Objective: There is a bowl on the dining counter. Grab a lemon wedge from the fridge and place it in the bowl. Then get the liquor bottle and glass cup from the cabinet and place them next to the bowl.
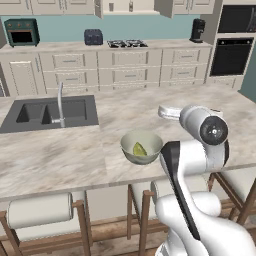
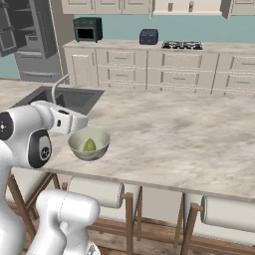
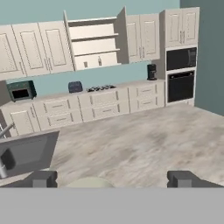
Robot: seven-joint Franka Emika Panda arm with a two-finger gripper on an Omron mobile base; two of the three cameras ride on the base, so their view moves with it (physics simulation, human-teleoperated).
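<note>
- Lemon wedge point(image 1: 139, 149) is sitting in the bowl point(image 1: 150, 139) on the dining counter point(image 1: 75, 150).
- Our gripper point(image 3: 112, 178) is spread wide, empty.
- Next we'd back away from the counter to head for the open cabinet point(image 3: 94, 41), approaching its shelf level.

You could not tell the two small items on the lower shelf of the open cabinet point(image 3: 94, 41) apart; they were too small. The bowl point(image 3: 89, 182) was cut to a sliver of rim at the near edge, and the sink point(image 2: 30, 40) ran off the left edge.
</note>
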